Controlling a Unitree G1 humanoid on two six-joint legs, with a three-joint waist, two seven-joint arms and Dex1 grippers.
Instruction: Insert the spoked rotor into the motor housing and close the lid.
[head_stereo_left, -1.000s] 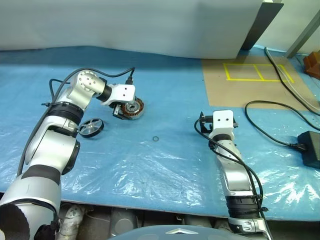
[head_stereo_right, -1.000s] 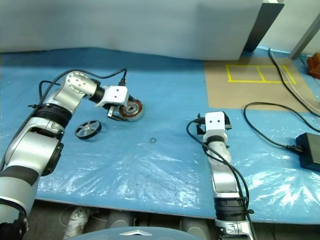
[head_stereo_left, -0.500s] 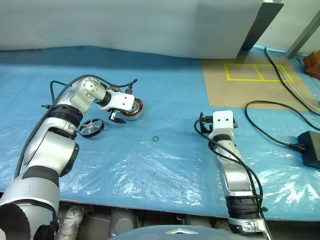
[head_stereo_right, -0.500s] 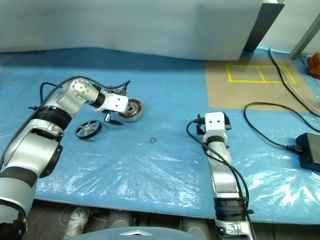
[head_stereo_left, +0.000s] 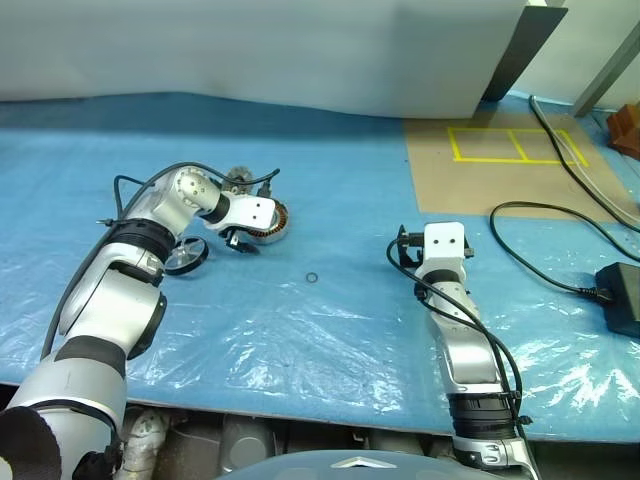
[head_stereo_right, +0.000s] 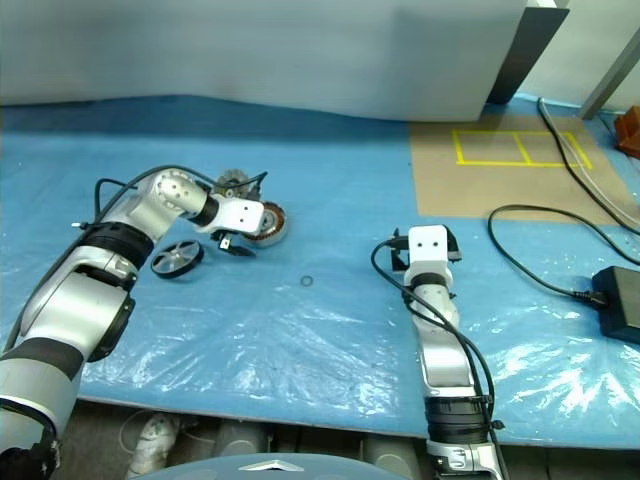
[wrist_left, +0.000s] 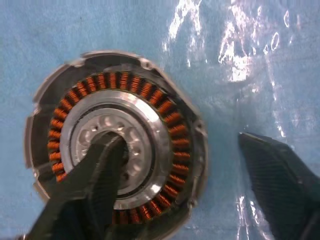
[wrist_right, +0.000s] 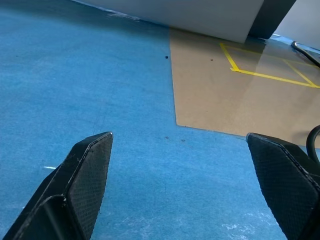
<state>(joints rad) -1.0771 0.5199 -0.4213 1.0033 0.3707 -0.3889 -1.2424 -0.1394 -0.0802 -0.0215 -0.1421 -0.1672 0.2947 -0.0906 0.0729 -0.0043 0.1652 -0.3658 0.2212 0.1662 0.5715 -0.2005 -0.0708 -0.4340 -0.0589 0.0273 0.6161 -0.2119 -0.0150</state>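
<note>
Right tool (wrist_right: 177, 137): nearer than the motor housing (head_stereo_left: 266, 219) and well off to its right. Fingers spread wide and level, nothing between them.

Tiny black ring (head_stereo_left: 312, 278): loose on the blue-sheeted surface (head_stereo_left: 330, 330), nearer than the housing and to its right. Not wanted.

Spoked rotor (head_stereo_right: 177, 257): flat on the sheet, nearer than the housing and to its left, part-covered by the left arm. Judged light and stiff, but the spokes are slim and may bend. Pinch across the rim, or at the hub. It lies flat, so getting under its edge could be awkward on slick plastic.

Housing: open side up, copper coils ringed round a silver hub. Judged heavy and rigid; the windings would scratch, so take it by the outer wall.

Left tool (wrist_left: 178, 140): over the housing, pointing steeply down. Partly open, gripping nothing: one finger over the hub, the other outside the wall, apart from it.

Lid (head_stereo_right: 232, 182): just beyond the housing, half hidden by the left arm.
</note>
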